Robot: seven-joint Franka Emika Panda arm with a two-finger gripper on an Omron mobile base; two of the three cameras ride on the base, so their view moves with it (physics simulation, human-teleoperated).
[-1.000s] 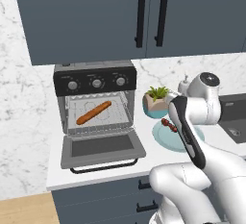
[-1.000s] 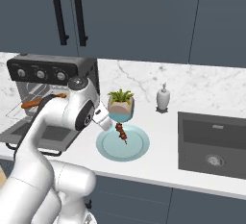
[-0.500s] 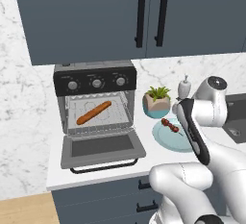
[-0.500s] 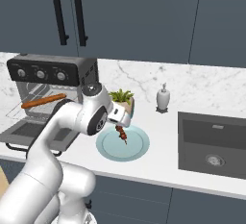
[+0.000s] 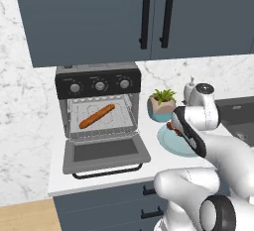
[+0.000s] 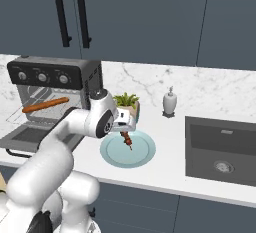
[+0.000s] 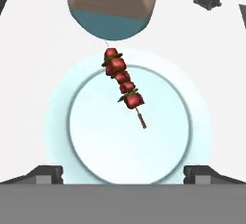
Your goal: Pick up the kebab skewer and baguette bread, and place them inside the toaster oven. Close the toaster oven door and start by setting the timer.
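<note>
1. Now the arm is above the plate [image 6: 112,158], so the kebab skewer [image 7: 123,85] looks next.
2. The tool [image 7: 123,174] hangs wide open, empty, over the skewer.
3. Left base view shows the baguette bread [image 5: 96,116] on the rack, toaster oven door [image 5: 105,152] down; hand view shows the skewer's lie.

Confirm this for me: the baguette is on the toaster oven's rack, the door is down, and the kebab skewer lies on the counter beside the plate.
Not quite: the kebab skewer lies on the plate, as the hand view shows. The rest is right.
</note>
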